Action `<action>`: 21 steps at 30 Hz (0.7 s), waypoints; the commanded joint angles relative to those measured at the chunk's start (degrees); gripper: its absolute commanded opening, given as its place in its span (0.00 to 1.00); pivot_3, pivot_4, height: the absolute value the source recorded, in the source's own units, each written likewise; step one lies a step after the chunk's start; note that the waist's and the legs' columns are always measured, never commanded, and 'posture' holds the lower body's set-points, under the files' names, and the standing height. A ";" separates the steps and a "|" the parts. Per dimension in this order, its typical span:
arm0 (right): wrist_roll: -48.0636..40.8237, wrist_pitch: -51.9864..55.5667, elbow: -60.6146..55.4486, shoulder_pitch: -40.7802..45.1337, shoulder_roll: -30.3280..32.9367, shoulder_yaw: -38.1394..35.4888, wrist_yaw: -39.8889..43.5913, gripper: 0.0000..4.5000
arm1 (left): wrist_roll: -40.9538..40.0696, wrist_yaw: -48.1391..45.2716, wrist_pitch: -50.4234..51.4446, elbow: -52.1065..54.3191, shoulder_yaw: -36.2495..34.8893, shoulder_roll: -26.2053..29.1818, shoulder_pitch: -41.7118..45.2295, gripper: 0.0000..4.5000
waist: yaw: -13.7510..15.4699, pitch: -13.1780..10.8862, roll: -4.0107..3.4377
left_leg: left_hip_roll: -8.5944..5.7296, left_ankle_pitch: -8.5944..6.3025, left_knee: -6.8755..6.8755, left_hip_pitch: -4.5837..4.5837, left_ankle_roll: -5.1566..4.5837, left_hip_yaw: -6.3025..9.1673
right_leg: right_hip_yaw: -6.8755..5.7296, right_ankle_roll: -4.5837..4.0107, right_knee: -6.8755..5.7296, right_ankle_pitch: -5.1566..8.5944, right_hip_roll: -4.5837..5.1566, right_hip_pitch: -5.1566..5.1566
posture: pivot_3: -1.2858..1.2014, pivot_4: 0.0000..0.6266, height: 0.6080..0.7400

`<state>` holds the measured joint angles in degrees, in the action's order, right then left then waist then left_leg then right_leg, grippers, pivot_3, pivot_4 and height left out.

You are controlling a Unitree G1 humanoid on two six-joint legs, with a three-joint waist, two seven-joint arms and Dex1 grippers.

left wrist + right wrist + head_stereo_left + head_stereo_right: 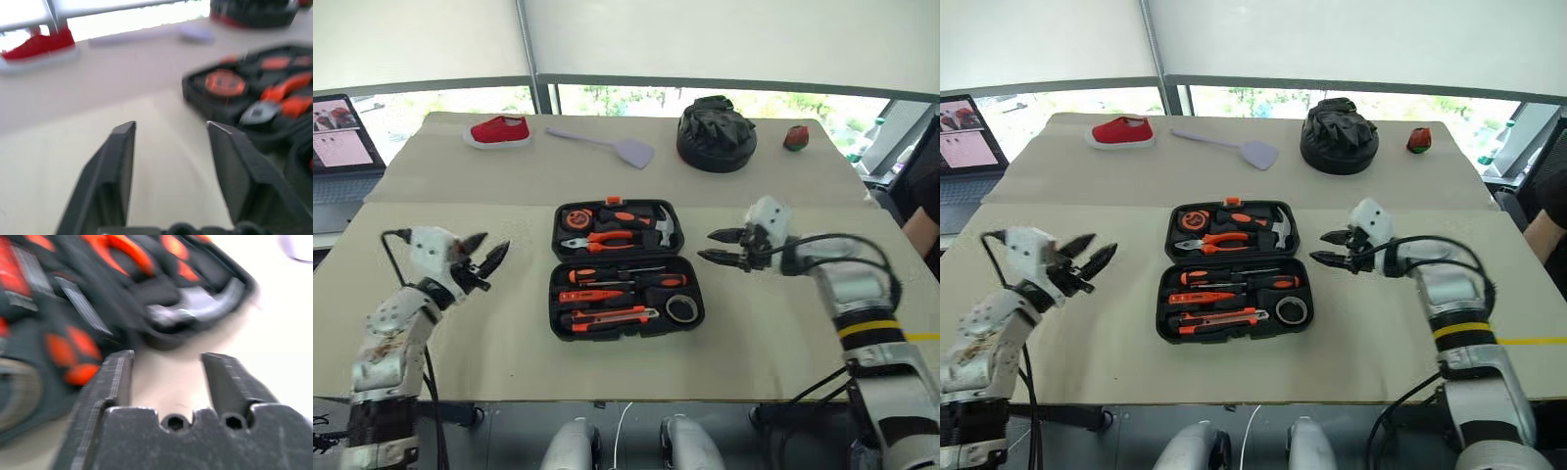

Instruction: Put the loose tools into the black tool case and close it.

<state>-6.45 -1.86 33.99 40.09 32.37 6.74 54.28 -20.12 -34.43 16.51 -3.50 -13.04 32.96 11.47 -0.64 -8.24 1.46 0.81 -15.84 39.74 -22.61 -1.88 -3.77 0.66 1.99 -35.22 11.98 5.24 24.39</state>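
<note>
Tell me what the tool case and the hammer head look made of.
The tool case looks like matte black moulded plastic, judging by its rounded rim and shaped slots. The hammer head looks like bare polished metal: silvery, with a bright glint.

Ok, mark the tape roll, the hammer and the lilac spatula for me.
tape roll (680,309), left eye view, on its dark ring in the tool case.
hammer (666,227), left eye view, on its metal head.
lilac spatula (635,151), left eye view, on its flat blade.

I took it for a lab or test room: two plain tables pushed together under roller-blinded windows, a laptop running alongside.
</note>
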 commanded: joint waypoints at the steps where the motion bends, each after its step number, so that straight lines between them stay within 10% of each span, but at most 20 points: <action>1: 4.27 -9.85 5.98 3.36 -1.84 0.99 -3.12 0.21 | 1.94 -0.33 2.04 -0.96 3.51 -0.36 3.00 0.19 | -0.16 0.00 0.00 | 0.01 0.01 0.00 -0.04 0.02 0.02 | -0.01 0.02 -0.02 -0.01 0.00 0.01 | 0.52 0.24 1.00; 4: 5.70 -12.82 11.14 5.47 -4.44 1.49 -4.10 0.01 | 1.34 -3.53 -1.60 -3.06 5.78 -2.97 5.59 0.00 | -0.26 0.00 0.00 | 0.03 -0.02 0.01 -0.06 -0.03 0.03 | -0.01 0.06 0.05 -0.04 0.00 -0.02 | 0.52 0.24 1.00; 21: -0.16 9.52 -19.68 -8.09 -3.21 3.94 9.72 0.01 | 2.73 -15.73 1.43 1.71 11.11 1.37 2.54 0.00 | -0.30 0.00 -0.03 | 0.10 -0.17 -0.03 -0.01 -0.27 0.14 | -0.02 0.06 -0.13 -0.06 0.08 -0.04 | 0.52 0.24 1.00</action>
<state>-3.76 4.99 21.17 32.45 30.08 9.14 61.79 -16.10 -48.68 17.47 -5.88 -2.81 34.26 14.76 -0.94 -8.24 1.43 0.92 -16.02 39.70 -22.63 -2.15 -3.64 0.65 2.05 -35.33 11.92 5.32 24.36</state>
